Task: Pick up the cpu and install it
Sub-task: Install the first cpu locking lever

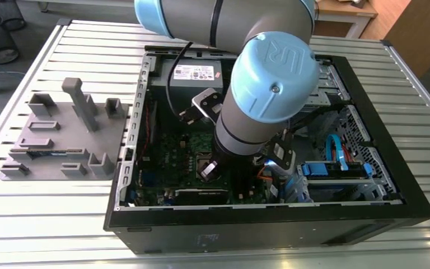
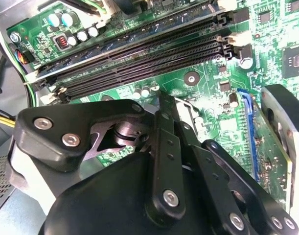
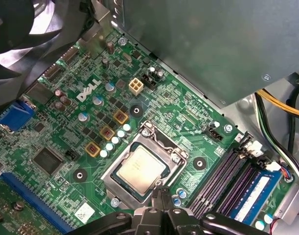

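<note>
Black links of my gripper (image 2: pixel 165 100) crowd close to the lens, and both wrist views show its two fingers pressed together with nothing between them. The tips (image 3: pixel 161 193) hang low over the green board (image 3: pixel 66 122), just at the near edge of the socket. The cpu (image 3: pixel 139 169) lies flat in that socket with its silvery top up, just beside my fingertips but not touching them. A silver frame (image 3: pixel 110 178) rings the cpu on all sides, and its rim lies between my fingertips and the chip. The long dark memory slots (image 3: pixel 222 178) run alongside the socket, and a blue stick (image 3: pixel 254 193) sits in one further out. Beyond the socket, the grey power supply box (image 3: pixel 213 44) overhangs the board. In the exterior view my arm (image 1: pixel 267 95) reaches down into the open case (image 1: pixel 275 224), hiding part of the board. A grey parts tray (image 1: pixel 58 140) sits on the slatted table (image 1: pixel 51 224) at the exterior view's left of the case.
</note>
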